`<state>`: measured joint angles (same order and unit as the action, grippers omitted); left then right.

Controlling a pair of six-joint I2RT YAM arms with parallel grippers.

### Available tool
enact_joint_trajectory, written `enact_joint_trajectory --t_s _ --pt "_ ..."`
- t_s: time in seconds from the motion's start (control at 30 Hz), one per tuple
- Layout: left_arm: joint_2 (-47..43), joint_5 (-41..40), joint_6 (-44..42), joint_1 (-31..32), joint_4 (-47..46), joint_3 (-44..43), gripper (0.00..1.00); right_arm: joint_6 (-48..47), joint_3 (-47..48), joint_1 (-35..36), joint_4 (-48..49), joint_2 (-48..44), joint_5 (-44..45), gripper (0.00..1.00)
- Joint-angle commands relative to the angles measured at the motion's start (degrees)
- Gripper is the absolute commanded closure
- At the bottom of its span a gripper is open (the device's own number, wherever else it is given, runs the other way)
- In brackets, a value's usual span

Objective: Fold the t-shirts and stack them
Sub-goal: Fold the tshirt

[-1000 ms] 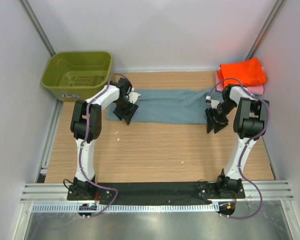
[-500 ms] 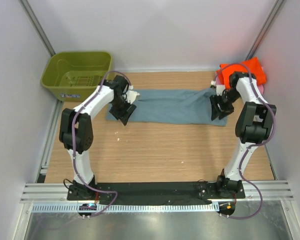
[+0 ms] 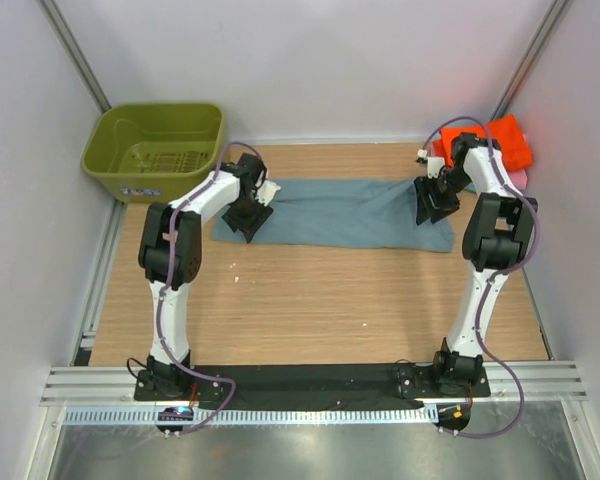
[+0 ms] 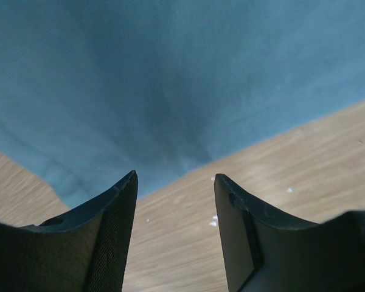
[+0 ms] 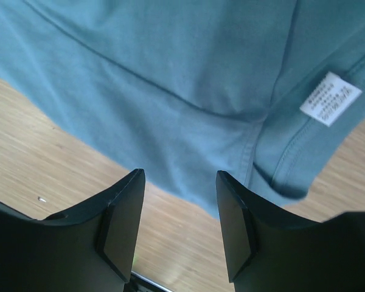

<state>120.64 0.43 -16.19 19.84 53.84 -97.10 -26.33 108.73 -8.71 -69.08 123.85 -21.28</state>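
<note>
1. Progress: an orange t-shirt (image 3: 500, 140) is already folded and stacked on a pink t-shirt (image 3: 518, 178), just off the far right corner of the blue-grey t-shirt (image 3: 335, 212).
2. The blue-grey t-shirt is spread on the wooden table (image 3: 310, 300) as a long left-to-right strip. It looks partly folded lengthwise, but the number of layers cannot be told.
3. The olive-green basket (image 3: 150, 182) is seen off the shirt's far left corner, apart from it, with no cloth visible inside.
4. Left to do, as judged: the strip is to be folded crosswise into a compact packet, then placed on the orange/pink stack.
5. Left gripper (image 4: 173, 179): positioned over the shirt's left end at its near hem. The jaws are parted about halfway, and nothing is held. Only the cloth edge and bare wood are seen through the gap. Contact with the fabric cannot be confirmed.
6. Right gripper (image 5: 179, 176): positioned over the shirt's right end, near hem, with the white care label (image 5: 330, 97) just beyond it at the collar side. The jaws are parted to a similar width, and no cloth is pinched.
7. Step in hand, as judged: both ends are being lined up for a simultaneous pinch of the near hem, and no grasp is made yet.
</note>
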Motion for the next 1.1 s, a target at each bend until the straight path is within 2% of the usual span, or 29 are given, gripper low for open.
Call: enact_joint_trajectory --t_s 0.0,0.2,0.5,0.73,1.07 --pt "2.14 -2.01 1.33 -0.32 -2.69 -2.65 0.46 0.84 4.2 0.27 1.14 3.4 -0.08 0.44" --pt "5.04 -2.1 1.24 -0.59 -3.05 -2.39 0.46 0.57 5.71 0.97 1.32 7.28 0.71 0.44" --pt "1.36 3.43 1.16 -0.5 1.34 3.57 0.48 0.4 -0.97 1.77 0.88 6.49 2.73 0.43" --pt "-6.46 6.17 -3.41 1.43 6.44 11.39 0.49 -0.65 -9.74 1.68 -0.18 2.1 5.19 0.44" --pt "-14.72 11.61 -5.09 2.58 12.86 15.89 0.51 -1.71 -22.06 1.68 -0.97 -8.79 7.21 0.43"
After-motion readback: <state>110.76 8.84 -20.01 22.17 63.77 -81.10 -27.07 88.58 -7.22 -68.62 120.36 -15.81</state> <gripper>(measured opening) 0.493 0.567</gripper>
